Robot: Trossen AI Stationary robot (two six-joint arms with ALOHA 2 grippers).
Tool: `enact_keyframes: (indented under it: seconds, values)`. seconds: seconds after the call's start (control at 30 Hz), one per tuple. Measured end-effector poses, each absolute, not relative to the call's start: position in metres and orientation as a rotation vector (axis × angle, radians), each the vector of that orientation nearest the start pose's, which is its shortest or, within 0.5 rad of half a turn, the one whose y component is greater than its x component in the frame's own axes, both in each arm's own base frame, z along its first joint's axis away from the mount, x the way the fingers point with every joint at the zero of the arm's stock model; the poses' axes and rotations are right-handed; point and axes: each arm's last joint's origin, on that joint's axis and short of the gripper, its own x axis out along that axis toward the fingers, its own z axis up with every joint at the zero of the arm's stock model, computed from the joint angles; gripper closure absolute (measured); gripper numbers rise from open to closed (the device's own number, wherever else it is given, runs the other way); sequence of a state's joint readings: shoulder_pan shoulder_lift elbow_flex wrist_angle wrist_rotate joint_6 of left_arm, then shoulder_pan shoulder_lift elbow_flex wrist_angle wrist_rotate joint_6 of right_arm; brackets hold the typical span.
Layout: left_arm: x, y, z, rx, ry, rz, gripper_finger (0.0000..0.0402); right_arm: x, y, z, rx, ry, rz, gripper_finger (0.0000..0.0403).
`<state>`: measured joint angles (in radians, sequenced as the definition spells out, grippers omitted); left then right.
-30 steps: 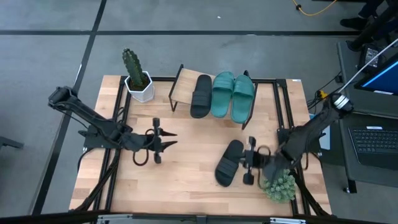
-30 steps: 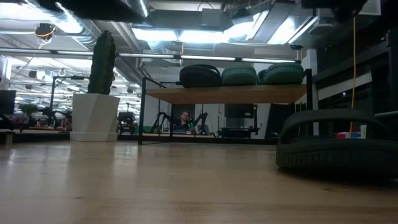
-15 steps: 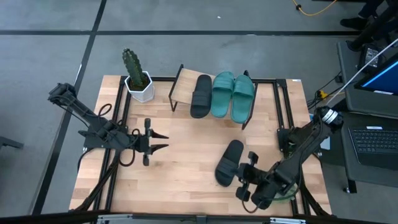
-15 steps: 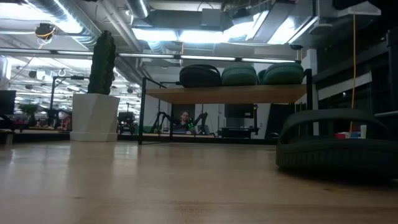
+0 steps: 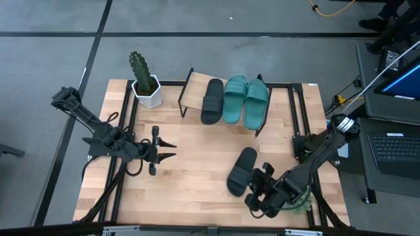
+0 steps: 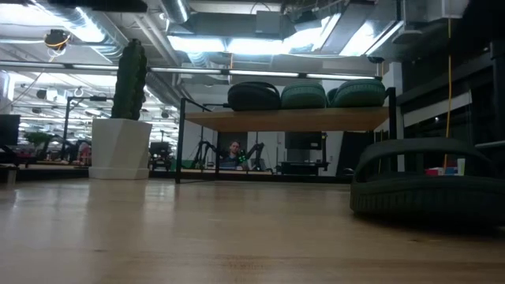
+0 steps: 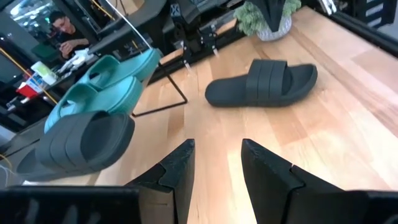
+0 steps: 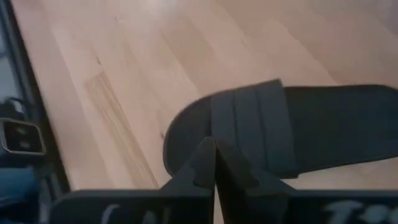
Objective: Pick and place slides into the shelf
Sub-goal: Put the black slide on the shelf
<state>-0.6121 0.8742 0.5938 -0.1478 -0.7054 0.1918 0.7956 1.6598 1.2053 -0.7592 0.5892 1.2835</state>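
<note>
Three slides sit on the shelf [image 5: 197, 88]; the right tool [image 5: 257, 194], pressed together, hovers at the last black slide's [image 5: 242, 170] five o'clock, seemingly lining up, while the left tool [image 5: 164, 149] waits spread

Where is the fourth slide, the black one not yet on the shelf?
High view: the black slide lies on the table's right half, beside the right pincer.

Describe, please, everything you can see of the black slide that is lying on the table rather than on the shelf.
The black slide looks like matte rubber, with an open toe and a wide, ribbed strap across its flat sole. It lies sole-down and upright on the wooden table, at an angle, in front of the shelf and apart from it. Nothing grips it: the right gripper, shut, sits just beside one end, and whether it touches the slide cannot be told.
</note>
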Motion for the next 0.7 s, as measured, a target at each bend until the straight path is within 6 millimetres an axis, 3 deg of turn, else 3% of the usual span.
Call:
enact_keyframes:
  seconds: [0.27,0.7]
  values:
    - [0.16,-0.089,0.254,0.444,0.389,0.063,0.0278,0.248,0.232,0.194,0.438,0.917,-0.455,0.0397]
    - [0.16,-0.089,0.254,0.432,0.39,0.066,0.0278,0.281,0.27,0.219,0.277,1.041,-0.574,0.0401]
